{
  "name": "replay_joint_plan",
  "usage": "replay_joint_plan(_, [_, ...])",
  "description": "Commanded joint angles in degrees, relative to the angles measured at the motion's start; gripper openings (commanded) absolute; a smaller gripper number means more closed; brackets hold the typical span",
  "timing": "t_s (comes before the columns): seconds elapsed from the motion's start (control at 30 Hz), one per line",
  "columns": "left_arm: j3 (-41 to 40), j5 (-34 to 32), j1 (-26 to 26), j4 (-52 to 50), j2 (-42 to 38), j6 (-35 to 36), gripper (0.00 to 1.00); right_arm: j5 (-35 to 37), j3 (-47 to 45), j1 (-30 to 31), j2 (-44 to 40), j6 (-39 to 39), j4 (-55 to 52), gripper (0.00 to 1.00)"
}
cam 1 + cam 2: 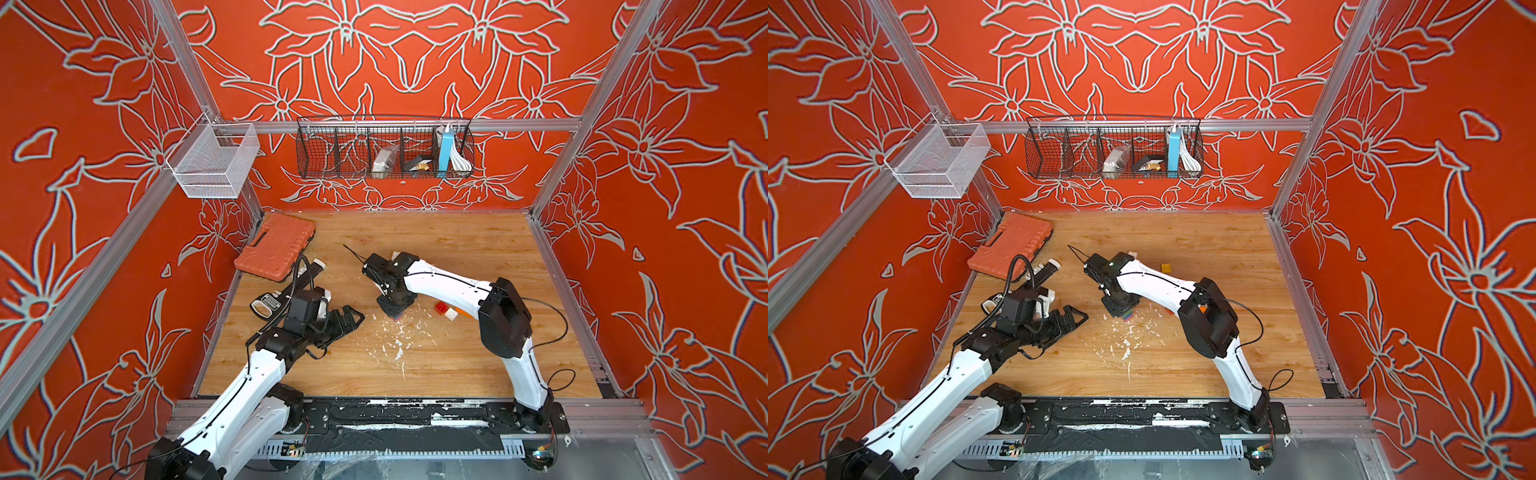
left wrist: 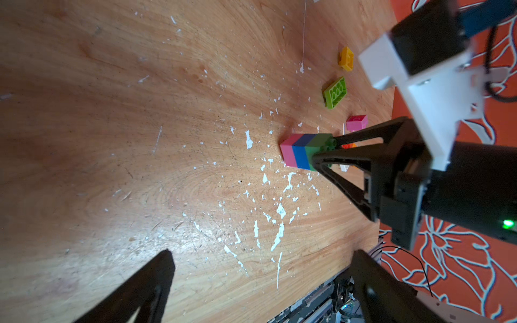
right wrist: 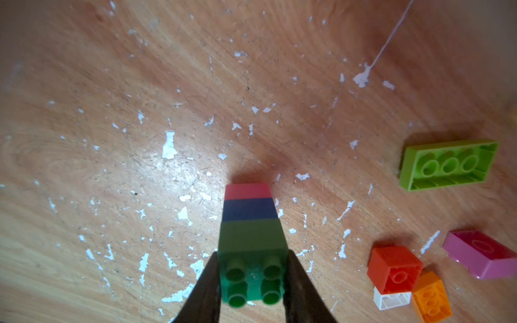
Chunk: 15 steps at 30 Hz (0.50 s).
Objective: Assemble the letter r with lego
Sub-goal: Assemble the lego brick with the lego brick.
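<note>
In both top views the ribbed orange case [image 1: 274, 249] lies at the left edge of the table [image 1: 457, 365], by the far corner. Below it and to its right in the picture, the left gripper [image 1: 347, 324] sits low over the wood left of centre. Its jaws are spread wide and hold nothing. The left wrist view shows its two dark fingers [image 2: 140, 290] well apart with only bare wood between them.

White flecks [image 1: 399, 345] are scattered across the middle of the table.

Just right of centre, the right gripper [image 1: 395, 311] points down onto the stack [image 3: 249, 223], which is three bricks high: pink, then blue, then green. The jaws are narrow, clamped on the two sides of the green brick with its studs showing between them. In the left wrist view the pink end of the stack [image 2: 303, 152] appears to meet the table.

Further right, beside the right forearm, the red brick [image 1: 441, 308] and white brick [image 1: 451, 315] lie just beside each other. The right wrist view shows the orange brick [image 3: 430, 297] touching them. The pink brick [image 3: 481, 253] is near them, and the lime brick [image 3: 447, 165] lies apart, hollow side up. In a top view the yellow brick [image 1: 1167, 266] shows above the forearm.
</note>
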Motion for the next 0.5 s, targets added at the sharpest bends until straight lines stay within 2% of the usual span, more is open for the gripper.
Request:
replay_joint_plan(0.0, [1.8, 0.3, 0.5, -1.5, 0.3, 1.3, 0.99, -1.9, 1.3, 0.1, 1.1, -0.9, -0.8, 0.00])
replay_joint_plan(0.1, [2.4, -0.2, 0.5, -2.3, 0.2, 2.0, 0.99, -2.7, 0.4, 0.1, 1.2, -0.5, 0.0, 0.07])
replay_joint_plan(0.33, [4.4, -1.0, 0.5, -4.4, 0.3, 3.2, 0.99, -3.2, -0.8, 0.1, -1.1, 0.1, 0.4, 0.50])
replay_joint_plan(0.47, [7.6, -2.3, 0.5, -7.2, 0.8, 5.9, 0.99, -3.3, -1.6, 0.0, -5.3, 0.5, 1.3, 0.67])
